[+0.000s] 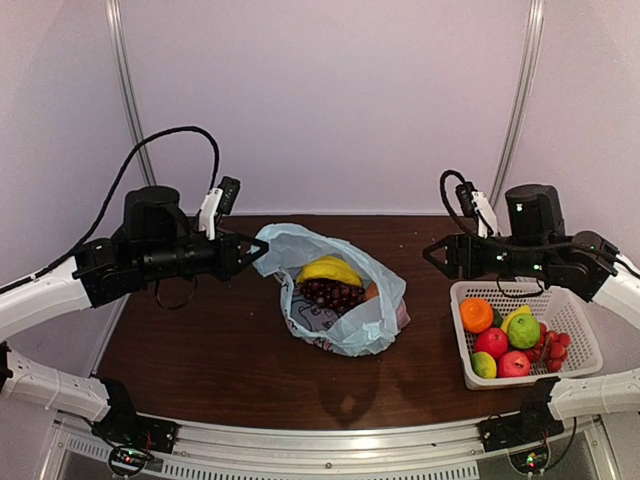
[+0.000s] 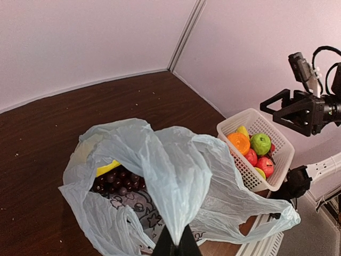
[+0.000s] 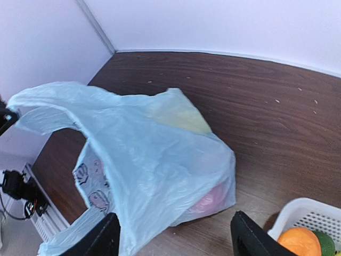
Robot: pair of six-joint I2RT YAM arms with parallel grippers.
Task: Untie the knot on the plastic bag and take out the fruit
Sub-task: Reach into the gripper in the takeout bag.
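Pinching the plastic bag (image 1: 352,330) rim, left pincer (image 1: 260,247) is shut. Right pincer (image 1: 432,256) is open, empty; rim should be held taut.

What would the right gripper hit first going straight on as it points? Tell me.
Probably the plastic bag: the open right gripper aims at its near side, nothing between. Depth is uncertain.

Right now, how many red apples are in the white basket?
2: one round red apple beside the orange fruit, another by the white mesh basket's near wall; others possibly hidden.
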